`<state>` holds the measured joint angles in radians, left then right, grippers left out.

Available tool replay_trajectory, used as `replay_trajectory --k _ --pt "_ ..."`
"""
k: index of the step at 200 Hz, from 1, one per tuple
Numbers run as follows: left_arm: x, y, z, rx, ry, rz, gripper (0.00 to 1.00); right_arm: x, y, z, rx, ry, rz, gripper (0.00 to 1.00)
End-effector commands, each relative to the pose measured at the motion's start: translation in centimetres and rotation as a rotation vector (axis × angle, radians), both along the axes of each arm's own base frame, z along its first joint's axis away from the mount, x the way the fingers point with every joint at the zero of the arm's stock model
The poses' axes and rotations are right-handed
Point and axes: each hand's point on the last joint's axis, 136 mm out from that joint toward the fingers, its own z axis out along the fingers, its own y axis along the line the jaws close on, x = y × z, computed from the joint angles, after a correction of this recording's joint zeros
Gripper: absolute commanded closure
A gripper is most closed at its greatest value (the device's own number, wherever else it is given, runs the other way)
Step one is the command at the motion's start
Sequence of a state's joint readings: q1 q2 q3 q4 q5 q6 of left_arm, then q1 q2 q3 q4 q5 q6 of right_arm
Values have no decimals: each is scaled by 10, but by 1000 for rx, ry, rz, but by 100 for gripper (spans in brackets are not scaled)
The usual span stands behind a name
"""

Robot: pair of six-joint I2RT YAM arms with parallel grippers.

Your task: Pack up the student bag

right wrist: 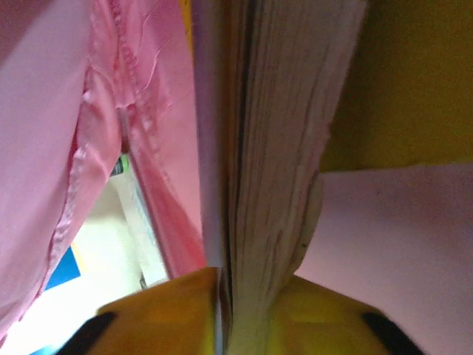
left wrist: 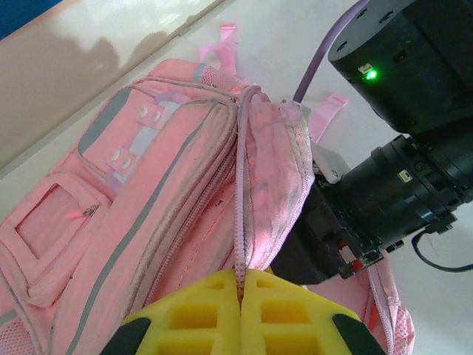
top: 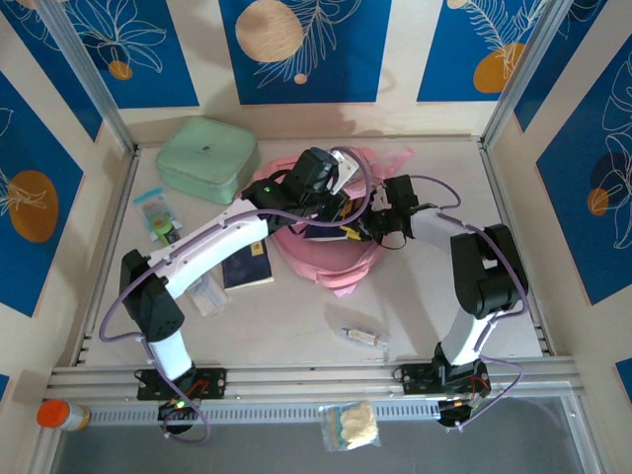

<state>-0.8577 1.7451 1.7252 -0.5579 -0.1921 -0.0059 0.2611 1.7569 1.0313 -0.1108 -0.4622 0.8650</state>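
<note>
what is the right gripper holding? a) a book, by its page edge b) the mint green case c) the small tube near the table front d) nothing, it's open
A: in the right wrist view the right gripper is shut on the stacked pages of a book, with the pink fabric of the student bag beside it.

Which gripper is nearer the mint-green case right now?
Left. The left gripper, pinching the zip edge of the student bag, is on the side toward the mint-green case; the right gripper, clamping a book, is just beyond it.
</note>
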Motion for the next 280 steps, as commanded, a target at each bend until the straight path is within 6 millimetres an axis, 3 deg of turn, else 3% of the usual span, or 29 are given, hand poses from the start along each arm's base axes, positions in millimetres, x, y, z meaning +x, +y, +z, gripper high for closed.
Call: replay_trajectory --k 1,23,46,77,96,140,170,202,222,245,280 --pt "1 -2 57 -133 -83 3 100 2 -13 4 -26 -20 -34 70" --pt "1 -2 55 -125 -84 -5 100 -20 -29 3 -152 -24 -73 64" --pt "0 -2 53 -123 -76 -11 100 -48 -40 -4 -254 10 -111 67" --pt "-1 -3 56 -129 -79 -24 100 -70 -12 -12 -237 15 -102 85" --pt "-1 -3 56 -128 -76 -23 100 -66 1 -21 -284 -5 -131 95" --pt "-2 -4 51 -129 -58 -24 100 -13 14 -23 -286 -91 -289 100" --pt "-5 -4 48 -122 -44 -35 100 14 2 -22 -363 -135 -419 100" --pt "-5 -4 47 -115 -44 -34 100 42 -7 -12 -331 -138 -477 100" --pt "-2 -2 46 -107 -44 -22 100 41 -13 -4 -381 -157 -476 100" --pt "0 1 40 -97 -35 -9 100 25 -21 2 -424 -171 -445 99" --pt "1 6 29 -81 -18 7 100 -17 -2 28 -378 -252 -261 91"
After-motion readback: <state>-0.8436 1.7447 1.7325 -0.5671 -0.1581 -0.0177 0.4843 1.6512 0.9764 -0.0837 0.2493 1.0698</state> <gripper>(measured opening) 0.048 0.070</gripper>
